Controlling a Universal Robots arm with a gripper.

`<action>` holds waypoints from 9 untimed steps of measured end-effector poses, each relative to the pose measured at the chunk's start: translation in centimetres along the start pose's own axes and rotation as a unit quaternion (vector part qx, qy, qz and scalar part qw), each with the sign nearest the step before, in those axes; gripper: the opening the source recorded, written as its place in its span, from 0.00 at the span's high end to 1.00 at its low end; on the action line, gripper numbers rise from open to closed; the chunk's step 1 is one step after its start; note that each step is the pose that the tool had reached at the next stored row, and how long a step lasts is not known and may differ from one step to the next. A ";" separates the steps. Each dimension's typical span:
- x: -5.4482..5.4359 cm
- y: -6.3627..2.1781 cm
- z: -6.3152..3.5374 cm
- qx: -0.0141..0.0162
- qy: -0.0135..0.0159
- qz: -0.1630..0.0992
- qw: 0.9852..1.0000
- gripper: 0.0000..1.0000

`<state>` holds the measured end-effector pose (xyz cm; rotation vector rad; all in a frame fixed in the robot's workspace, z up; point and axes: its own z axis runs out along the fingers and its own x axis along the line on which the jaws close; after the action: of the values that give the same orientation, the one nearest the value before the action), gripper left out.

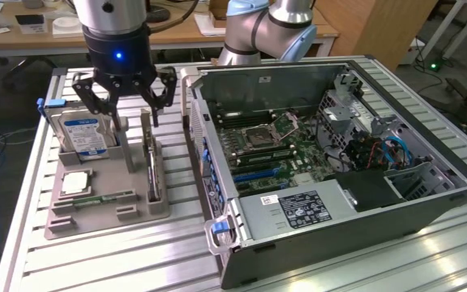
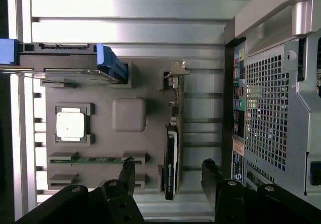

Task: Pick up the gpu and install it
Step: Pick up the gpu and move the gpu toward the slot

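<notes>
The gpu (image 1: 149, 159) stands on its edge in a slot of the grey holder tray (image 1: 112, 176), a thin green card with a black cooler. My gripper (image 1: 136, 118) hangs open above the card, toward its near end, holding nothing. In the wrist view the gpu (image 2: 172, 143) runs edge-on between the two black fingers (image 2: 127, 173), one on each side and clear of it, with my gripper (image 2: 169, 176) centred over the cooler end. The silver bracket (image 2: 176, 69) shows at the card's other end.
A silver hard drive (image 1: 85, 137) with a blue label stands in the tray beside the gripper. A processor (image 1: 75, 182) lies flat in the tray and a memory stick (image 1: 97, 199) stands on its long edge in it. The open computer case (image 1: 323, 158) with its motherboard (image 1: 270, 152) sits on the exterior view's right.
</notes>
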<state>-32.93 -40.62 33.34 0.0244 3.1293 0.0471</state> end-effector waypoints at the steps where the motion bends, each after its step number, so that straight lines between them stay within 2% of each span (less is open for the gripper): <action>1: 0.0 0.00 0.08 0.000 0.000 0.000 1.000 0.35; 9: 0.0 -0.03 0.82 0.000 0.000 0.000 1.000 0.35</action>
<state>-32.93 -40.62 32.52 0.0243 3.1292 0.0473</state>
